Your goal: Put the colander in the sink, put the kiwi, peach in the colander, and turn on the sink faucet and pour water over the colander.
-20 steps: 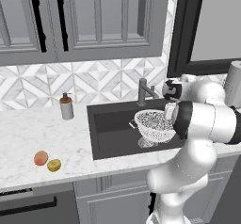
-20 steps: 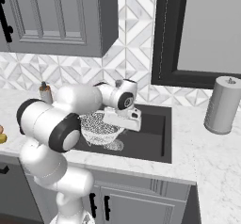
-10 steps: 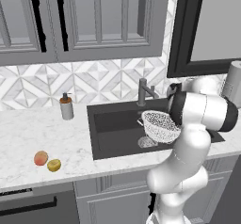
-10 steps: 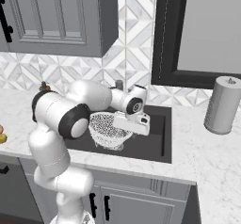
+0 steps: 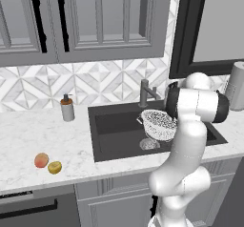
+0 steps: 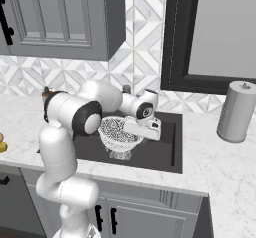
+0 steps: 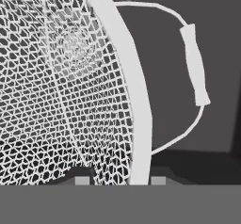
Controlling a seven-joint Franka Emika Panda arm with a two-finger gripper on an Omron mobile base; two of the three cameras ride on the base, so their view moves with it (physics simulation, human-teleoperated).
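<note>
Gripper (image 7: 120, 180) closed on the colander (image 7: 61, 100) rim, over the sink (image 5: 114, 145)

The two fingertips (image 7: 82, 180) pinch the white rim from either side, beside the wire side handle. The mesh bowl hangs tilted over the dark basin, just in front of the sink faucet (image 5: 145, 92). Peach (image 5: 41, 160) and kiwi (image 5: 55, 167) lie touching on the counter, well apart to the left
</note>
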